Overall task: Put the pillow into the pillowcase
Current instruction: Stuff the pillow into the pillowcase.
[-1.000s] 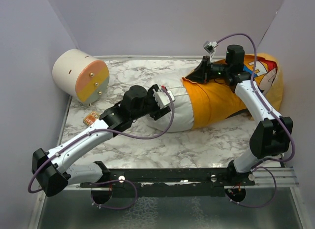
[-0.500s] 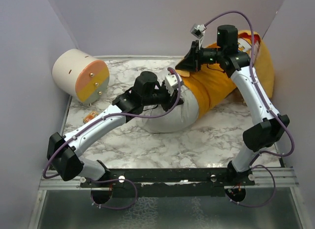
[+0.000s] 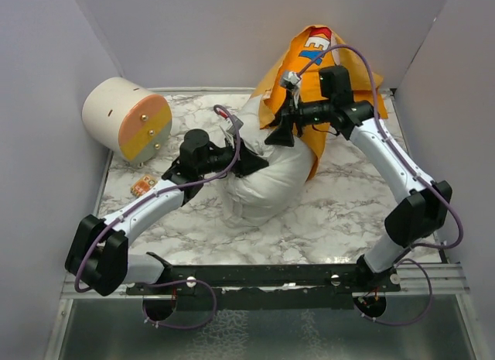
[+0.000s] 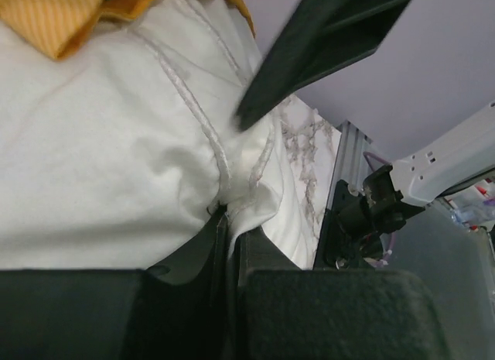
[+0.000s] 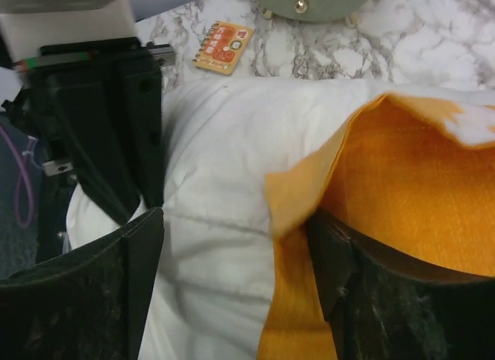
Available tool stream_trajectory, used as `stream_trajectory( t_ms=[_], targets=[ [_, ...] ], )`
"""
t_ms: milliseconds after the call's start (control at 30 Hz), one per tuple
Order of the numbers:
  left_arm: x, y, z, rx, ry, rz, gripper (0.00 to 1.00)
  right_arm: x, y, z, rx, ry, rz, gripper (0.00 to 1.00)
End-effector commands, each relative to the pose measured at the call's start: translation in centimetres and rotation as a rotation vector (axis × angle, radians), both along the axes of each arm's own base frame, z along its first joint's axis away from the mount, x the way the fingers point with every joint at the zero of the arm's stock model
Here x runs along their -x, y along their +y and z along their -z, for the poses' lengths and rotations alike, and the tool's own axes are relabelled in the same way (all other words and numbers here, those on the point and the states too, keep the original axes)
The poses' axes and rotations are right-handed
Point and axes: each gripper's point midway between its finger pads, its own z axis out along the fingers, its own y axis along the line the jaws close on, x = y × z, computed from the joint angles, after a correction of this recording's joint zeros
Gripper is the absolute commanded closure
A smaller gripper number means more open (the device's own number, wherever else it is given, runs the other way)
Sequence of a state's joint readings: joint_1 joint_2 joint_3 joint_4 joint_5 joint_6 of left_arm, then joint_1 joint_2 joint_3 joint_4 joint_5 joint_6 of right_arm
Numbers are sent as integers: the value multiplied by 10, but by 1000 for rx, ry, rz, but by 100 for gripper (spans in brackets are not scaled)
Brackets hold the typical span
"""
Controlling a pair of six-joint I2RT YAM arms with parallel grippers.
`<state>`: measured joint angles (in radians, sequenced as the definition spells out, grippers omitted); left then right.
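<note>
The white pillow (image 3: pixel 263 182) stands tilted on the marble table, its upper end inside the orange pillowcase (image 3: pixel 309 73), which rises against the back wall. My left gripper (image 3: pixel 251 165) is shut on a seam fold of the pillow (image 4: pixel 116 159), the fold pinched at my left gripper's (image 4: pixel 230 214) tips. The pillowcase (image 4: pixel 62 15) shows at the top left there. My right gripper (image 3: pixel 280 134) stands open at the case's mouth. In the right wrist view, my right gripper (image 5: pixel 236 244) straddles the pillow (image 5: pixel 216 143) and the hem of the pillowcase (image 5: pixel 418 182), which lies against one finger.
A cream-and-orange cylinder (image 3: pixel 128 118) lies at the back left, with a small orange card (image 3: pixel 141 186) on the table in front of it. Pale grey walls close in the back and both sides. The black base rail (image 3: pixel 263 276) runs along the near edge.
The left gripper shut on the pillow's edge. Pillow and pillowcase swung from lying at the right to standing up at the back wall. The right gripper has opened off the pillowcase.
</note>
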<state>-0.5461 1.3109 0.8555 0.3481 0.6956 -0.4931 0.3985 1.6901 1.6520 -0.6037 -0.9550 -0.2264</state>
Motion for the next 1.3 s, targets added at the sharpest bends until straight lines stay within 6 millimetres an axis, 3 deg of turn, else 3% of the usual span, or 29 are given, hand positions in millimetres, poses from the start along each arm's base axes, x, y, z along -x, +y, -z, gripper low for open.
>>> stream_trajectory(
  t_ms=[0, 100, 200, 333, 500, 700, 833, 867, 1000, 1033, 1100, 1200, 1267],
  targets=[
    [5, 12, 17, 35, 94, -13, 100, 37, -28, -68, -58, -205, -39, 19],
    [3, 18, 23, 35, 100, -39, 100, 52, -57, -90, -105, -277, -21, 10],
    [2, 23, 25, 40, 92, -54, 100, 58, -87, -87, -90, -366, 51, 7],
    [4, 23, 21, 51, 78, -36, 100, 54, -111, -46, 17, -393, 154, 7],
    [6, 21, 15, 64, 71, -13, 100, 31, -127, 6, 107, -381, 297, 8],
    [7, 21, 12, 72, 67, -11, 100, -9, -139, 29, 169, -374, 454, 13],
    [8, 21, 9, 78, 62, -11, 100, -29, -140, 42, 233, -381, 527, 26],
    [8, 21, 8, 79, 62, -11, 100, -32, -141, 41, 240, -386, 541, 32],
    [5, 21, 5, 74, 46, -12, 100, -30, -139, 18, 208, -426, 532, 84],
    [4, 20, 4, 74, 40, -13, 100, -24, -132, 12, 184, -431, 491, 92],
    [0, 18, -1, 76, 29, -13, 100, -2, -113, -3, 121, -435, 345, 99],
    [-11, 14, -17, 88, 1, -17, 100, 48, -76, -32, -11, -437, 22, 99],
    [-25, 11, -39, 108, -40, -29, 100, 72, -53, -64, -91, -459, -134, 99]
  ],
)
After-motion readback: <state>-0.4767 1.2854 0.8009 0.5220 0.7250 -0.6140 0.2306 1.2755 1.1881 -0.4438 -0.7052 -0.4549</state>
